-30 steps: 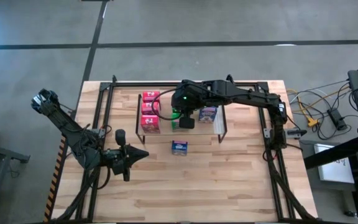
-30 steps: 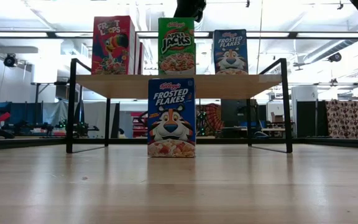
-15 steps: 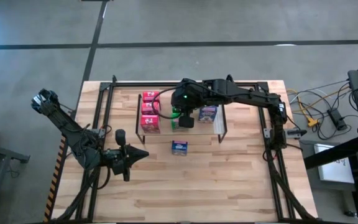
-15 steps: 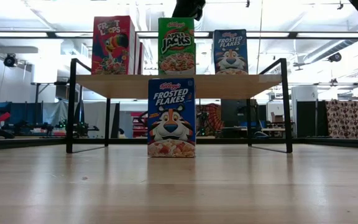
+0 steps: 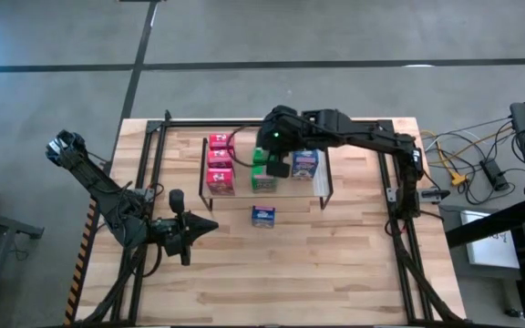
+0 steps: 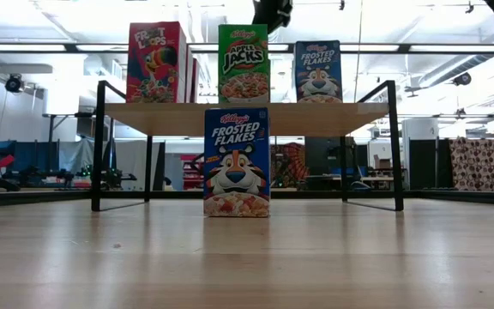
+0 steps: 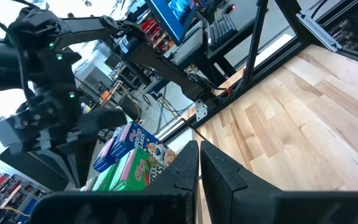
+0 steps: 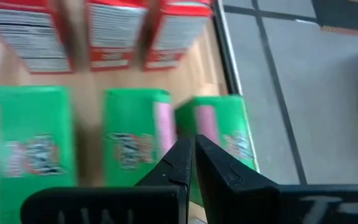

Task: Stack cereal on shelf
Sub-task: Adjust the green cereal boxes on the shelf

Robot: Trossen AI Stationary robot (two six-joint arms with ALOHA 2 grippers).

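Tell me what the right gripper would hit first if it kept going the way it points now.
Probably a green cereal box on the shelf: the right gripper, shut, points at the green row right ahead, though depth is unclear.

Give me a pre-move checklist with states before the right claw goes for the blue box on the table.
1. Right claw empty, fingers together: ok.
2. Right claw clear of the green boxes: ok, it is above them.
3. Blue box on the table upright in front of the shelf: ok.
4. Left claw away from that box: ok.
5. Free shelf space behind the shelved blue box: cannot tell.
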